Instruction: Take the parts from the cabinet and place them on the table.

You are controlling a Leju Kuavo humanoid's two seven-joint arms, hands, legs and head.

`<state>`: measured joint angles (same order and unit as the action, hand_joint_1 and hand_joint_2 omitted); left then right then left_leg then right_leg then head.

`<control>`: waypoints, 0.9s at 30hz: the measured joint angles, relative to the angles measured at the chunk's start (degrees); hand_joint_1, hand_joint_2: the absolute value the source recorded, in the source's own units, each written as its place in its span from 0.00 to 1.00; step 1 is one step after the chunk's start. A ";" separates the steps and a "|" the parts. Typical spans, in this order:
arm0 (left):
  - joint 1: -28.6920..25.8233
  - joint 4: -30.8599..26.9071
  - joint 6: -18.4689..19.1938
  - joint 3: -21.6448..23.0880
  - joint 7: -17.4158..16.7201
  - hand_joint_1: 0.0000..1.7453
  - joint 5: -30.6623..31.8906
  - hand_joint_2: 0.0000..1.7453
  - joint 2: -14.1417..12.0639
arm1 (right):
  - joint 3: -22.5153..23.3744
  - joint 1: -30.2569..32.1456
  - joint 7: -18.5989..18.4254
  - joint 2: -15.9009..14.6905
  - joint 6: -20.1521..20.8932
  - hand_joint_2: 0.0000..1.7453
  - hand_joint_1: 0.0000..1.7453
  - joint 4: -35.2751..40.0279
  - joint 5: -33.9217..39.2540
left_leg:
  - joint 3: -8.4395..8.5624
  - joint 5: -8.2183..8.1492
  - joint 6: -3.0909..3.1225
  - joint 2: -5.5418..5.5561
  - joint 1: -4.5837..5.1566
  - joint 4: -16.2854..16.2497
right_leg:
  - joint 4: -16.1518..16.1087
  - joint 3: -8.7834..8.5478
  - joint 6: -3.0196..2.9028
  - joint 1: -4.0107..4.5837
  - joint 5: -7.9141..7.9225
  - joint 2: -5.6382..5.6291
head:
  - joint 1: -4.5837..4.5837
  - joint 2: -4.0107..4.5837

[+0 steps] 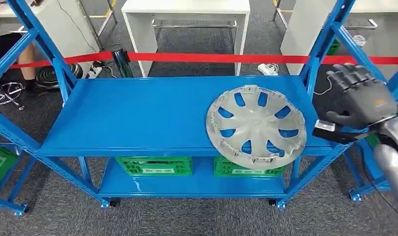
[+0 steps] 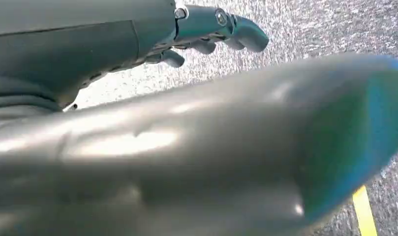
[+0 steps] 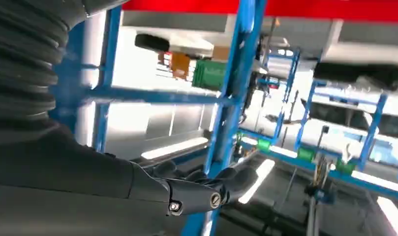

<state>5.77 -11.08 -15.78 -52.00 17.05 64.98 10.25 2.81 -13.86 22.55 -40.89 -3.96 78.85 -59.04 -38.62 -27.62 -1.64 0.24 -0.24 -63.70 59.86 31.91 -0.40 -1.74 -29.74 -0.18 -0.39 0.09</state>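
One hubcap point(image 1: 256, 126) lies on the blue rack's top shelf point(image 1: 137, 115), at the shelf's right end, its front rim hanging a little past the shelf's front edge. Your right hand point(image 1: 360, 96) hovers just beyond that right end, beside the hubcap, fingers spread and holding nothing. Bring it in toward the hubcap's near right rim and take hold where the rim overhangs, since the disc looks thin and lies flat. It is silver-grey, round, with cut-out slots showing blue through them. Your left hand point(image 2: 206, 29) hangs over the carpet, fingers loosely apart, empty.
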 joint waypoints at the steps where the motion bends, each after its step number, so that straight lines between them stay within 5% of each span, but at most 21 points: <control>1: 0.01 0.00 0.11 0.00 0.13 0.00 -0.04 0.00 0.00 | 0.94 0.71 0.42 -0.40 0.74 1.00 0.00 1.14 1.01 | -1.63 -2.34 -0.15 -0.01 -0.02 -4.13 | 0.00 0.08 -0.10 0.04 0.06 0.01 | -0.09 0.00; 3: -0.10 0.04 0.26 0.00 0.11 0.00 -0.15 0.00 0.07 | 2.61 2.18 1.25 -0.86 2.15 1.00 0.00 2.92 2.94 | -5.05 -5.75 -0.17 0.00 -0.01 -12.66 | 0.02 0.22 -0.23 0.28 0.06 0.01 | -0.04 0.00; 4: -0.21 0.04 0.26 0.00 0.00 0.00 -0.20 0.00 0.11 | 3.16 2.94 1.56 -0.88 2.61 1.00 0.00 3.55 3.46 | -5.35 -5.57 -0.03 0.01 0.00 -13.73 | 0.02 0.22 -0.24 0.40 0.05 -0.04 | -0.09 0.00; 5: -0.26 0.04 0.02 0.00 -0.37 0.00 -0.30 0.00 0.13 | 3.57 3.59 1.90 -0.86 2.87 1.00 0.00 4.07 3.85 | -4.48 -4.42 0.25 0.02 0.06 -12.32 | 0.02 0.21 -0.28 0.51 0.02 -0.07 | -0.07 0.00; 7: -0.21 0.04 -1.07 -0.02 -1.90 0.00 -0.68 0.00 0.24 | 3.81 5.16 2.89 -0.70 2.80 1.00 0.00 5.13 4.69 | 0.68 0.09 1.19 0.06 0.29 -2.85 | 0.02 0.08 -0.29 0.70 -0.02 -0.18 | -0.07 0.00; 8: -0.17 0.04 -1.51 -0.02 -2.62 0.00 -0.70 0.00 0.24 | 3.81 5.99 3.46 -0.35 2.69 1.00 0.00 5.83 5.14 | 3.18 1.20 1.81 0.17 0.56 2.15 | 0.02 0.01 -0.26 0.70 -0.08 -0.18 | -0.09 0.00; 9: -0.06 0.02 -1.90 -0.02 -3.21 0.00 -0.70 0.00 0.24 | 3.81 6.74 3.94 0.19 2.54 1.00 0.00 6.48 5.52 | 4.20 0.19 1.99 0.18 0.79 3.23 | 0.04 0.21 0.00 1.00 -0.16 -0.16 | -0.13 0.00; 11: 0.04 0.02 -2.60 -0.02 -3.72 0.00 -0.79 0.00 0.39 | 3.77 8.15 4.05 1.02 2.45 1.00 0.00 8.07 5.69 | 4.01 0.44 1.88 0.25 0.95 3.56 | -0.06 0.36 0.77 0.75 0.04 -0.27 | -0.13 0.00; 14: 0.04 0.00 -2.80 -0.15 -3.89 0.00 -1.38 0.00 0.44 | 3.77 9.18 3.94 1.37 2.48 1.00 0.00 10.42 6.02 | 4.45 1.30 3.03 0.00 0.63 4.90 | 0.16 0.26 1.85 0.34 -0.49 -0.12 | -0.15 0.00; 17: 0.28 -0.02 -2.80 -0.39 -3.89 0.00 -1.60 0.00 0.52 | 3.79 9.31 3.96 1.72 2.76 1.00 0.00 11.64 6.54 | 4.28 1.57 3.44 -0.12 0.59 5.04 | 10.32 5.06 2.46 0.42 -6.41 -0.06 | -0.20 0.00; 19: 0.21 -0.02 -2.93 -0.59 -4.09 0.00 -1.90 0.00 0.61 | 3.79 9.98 3.96 2.22 2.78 1.00 0.00 12.01 6.56 | 3.93 1.58 3.46 -0.17 0.63 4.69 | 16.30 7.80 2.70 0.39 -8.02 -0.06 | -0.20 0.00; 21: 0.15 0.02 -2.93 -0.83 -4.22 0.00 -1.95 0.00 0.70 | 3.81 10.27 3.87 2.60 2.76 1.00 0.00 12.38 6.45 | 3.67 1.58 3.44 -0.23 0.57 4.30 | 11.84 5.44 2.81 0.28 -4.64 -0.03 | -0.18 0.00; 23: 0.25 0.02 -2.93 -0.87 -4.24 0.00 -1.94 0.00 0.81 | 3.90 10.44 3.87 2.73 2.76 1.00 0.00 12.75 6.39 | 3.45 1.55 3.22 -0.20 0.52 3.70 | 1.37 -0.31 2.90 0.07 -0.22 0.15 | -0.20 0.00; 24: 0.30 0.00 -2.93 -0.87 -4.26 0.00 -1.95 0.00 0.78 | 3.90 10.48 3.87 2.96 2.76 1.00 0.00 12.84 6.39 | 3.30 1.64 2.73 -0.07 0.83 3.52 | 0.32 -0.57 2.35 0.41 -1.19 0.18 | -0.15 0.00; 27: 0.20 0.02 -2.84 -0.92 -4.22 0.00 -1.97 0.00 0.81 | 4.23 10.98 3.70 3.31 2.45 1.00 0.00 13.21 6.02 | 3.16 2.32 1.64 0.06 0.84 3.87 | 0.03 -0.17 1.12 0.78 -0.05 -0.11 | -0.13 0.00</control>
<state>5.97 -11.06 -18.62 -52.92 12.83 63.01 11.06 7.04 -2.88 26.25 -37.57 -1.51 92.06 -53.02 -35.46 -25.30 0.00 0.29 0.60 -59.82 59.89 31.74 0.71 -0.95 -29.78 -0.30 -0.52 0.09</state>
